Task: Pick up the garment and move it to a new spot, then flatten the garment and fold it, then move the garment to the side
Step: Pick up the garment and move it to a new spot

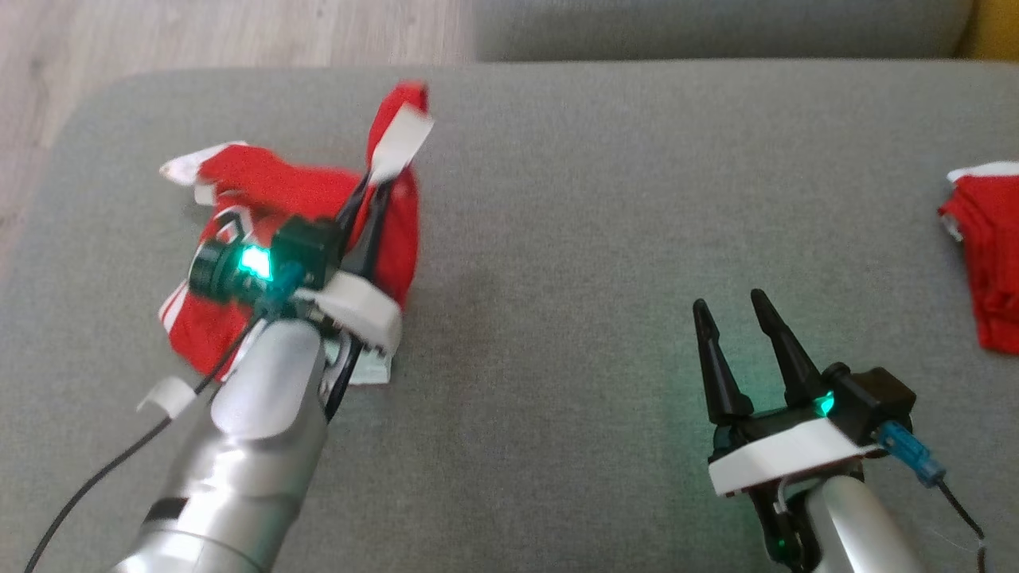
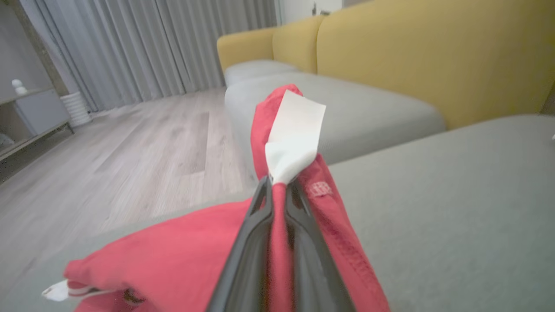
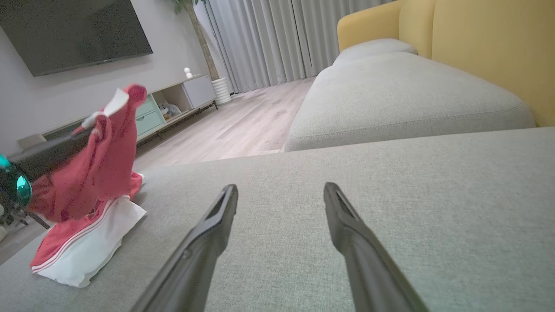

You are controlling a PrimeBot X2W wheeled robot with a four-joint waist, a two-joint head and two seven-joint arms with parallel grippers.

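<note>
A red garment [image 1: 263,199] with white trim lies bunched at the left of the grey sofa cushion [image 1: 557,239]. My left gripper [image 1: 374,187] is shut on a fold of it and holds that red and white corner lifted off the cushion. The left wrist view has the dark fingers [image 2: 251,242] pinched together on the red garment [image 2: 190,260], a white strip sticking up past the tips of my left gripper [image 2: 277,184]. The garment [image 3: 95,173] hangs from that arm in the right wrist view. My right gripper [image 1: 728,310] [image 3: 282,195] hovers open over bare cushion at the lower right.
Another red cloth [image 1: 987,255] lies at the cushion's right edge. A second grey cushion [image 3: 399,95] and yellow backrests [image 3: 490,47] stand beyond. Wooden floor [image 2: 108,164] lies past the cushion's left and far edges, with a TV cabinet [image 3: 173,108] by the wall.
</note>
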